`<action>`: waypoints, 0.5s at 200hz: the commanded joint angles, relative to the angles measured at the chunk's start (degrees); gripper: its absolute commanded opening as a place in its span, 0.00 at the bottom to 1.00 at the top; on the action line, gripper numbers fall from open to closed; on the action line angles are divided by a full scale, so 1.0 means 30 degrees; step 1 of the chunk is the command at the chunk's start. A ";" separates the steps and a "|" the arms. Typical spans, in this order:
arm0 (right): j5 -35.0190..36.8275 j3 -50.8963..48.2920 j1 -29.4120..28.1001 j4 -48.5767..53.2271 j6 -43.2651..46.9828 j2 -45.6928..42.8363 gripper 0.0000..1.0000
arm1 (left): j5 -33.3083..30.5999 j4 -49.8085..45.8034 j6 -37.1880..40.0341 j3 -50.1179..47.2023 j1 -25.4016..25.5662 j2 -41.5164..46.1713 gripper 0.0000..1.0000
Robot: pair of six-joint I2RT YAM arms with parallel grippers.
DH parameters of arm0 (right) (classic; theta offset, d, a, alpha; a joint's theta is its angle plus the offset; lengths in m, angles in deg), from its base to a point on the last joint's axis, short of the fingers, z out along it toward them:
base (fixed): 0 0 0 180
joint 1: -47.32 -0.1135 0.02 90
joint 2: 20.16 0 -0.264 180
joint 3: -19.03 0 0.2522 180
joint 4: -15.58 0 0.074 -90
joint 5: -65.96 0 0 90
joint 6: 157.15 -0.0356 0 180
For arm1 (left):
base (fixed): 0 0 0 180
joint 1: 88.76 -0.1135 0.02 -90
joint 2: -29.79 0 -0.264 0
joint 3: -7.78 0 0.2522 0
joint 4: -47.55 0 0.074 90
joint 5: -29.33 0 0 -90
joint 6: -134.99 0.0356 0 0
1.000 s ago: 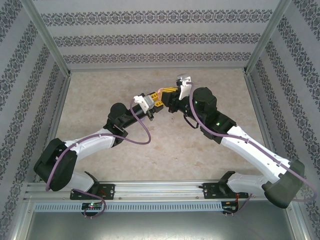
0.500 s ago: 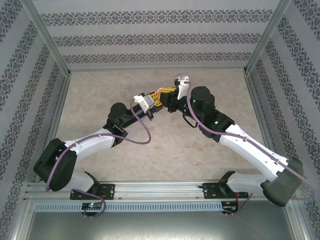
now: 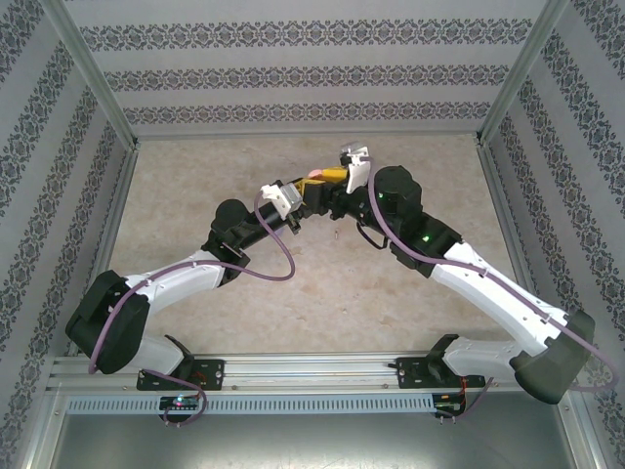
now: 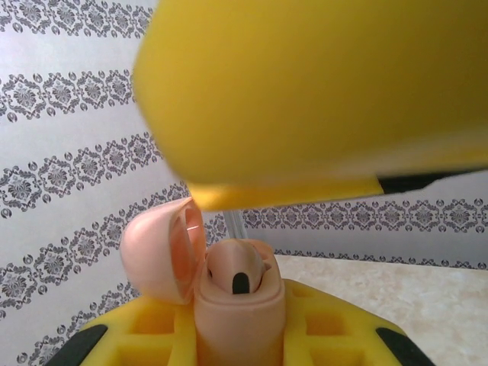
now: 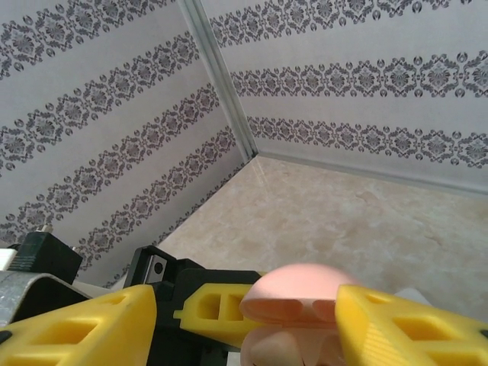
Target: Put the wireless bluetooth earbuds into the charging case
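The right gripper [image 3: 329,180] now stands with its yellow fingers [image 5: 84,328] spread wide, where a second ago they sat pinched together by the tip of the left gripper [image 3: 303,193]; the pale pink lid of the charging case [image 3: 314,174] now shows from above between the two grippers, a spot the closed fingers covered before; the right arm [image 3: 459,269] sits a touch further left than earlier, its white wrist camera [image 3: 355,166] and dark elbow housing [image 3: 395,195] both shifted that way; its forearm lies slightly higher in the overhead view.
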 commanded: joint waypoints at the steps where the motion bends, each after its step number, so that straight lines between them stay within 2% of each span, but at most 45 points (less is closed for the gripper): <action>1: 0.0241 0.0794 0.0512 0.0212 -0.0653 -0.1138 0.67 | 0.0129 0.0820 -0.0264 0.0498 0.0248 0.0512 0.00; 81: 0.1368 0.0092 0.2128 0.2778 -0.1843 -0.4069 0.75 | -0.0903 0.1019 -0.0408 -0.0314 0.0236 0.1017 0.00; 100: 0.1626 -0.0105 0.2637 0.3329 -0.2046 -0.4331 0.81 | -0.0936 0.0784 -0.0469 -0.0491 0.0234 0.1443 0.00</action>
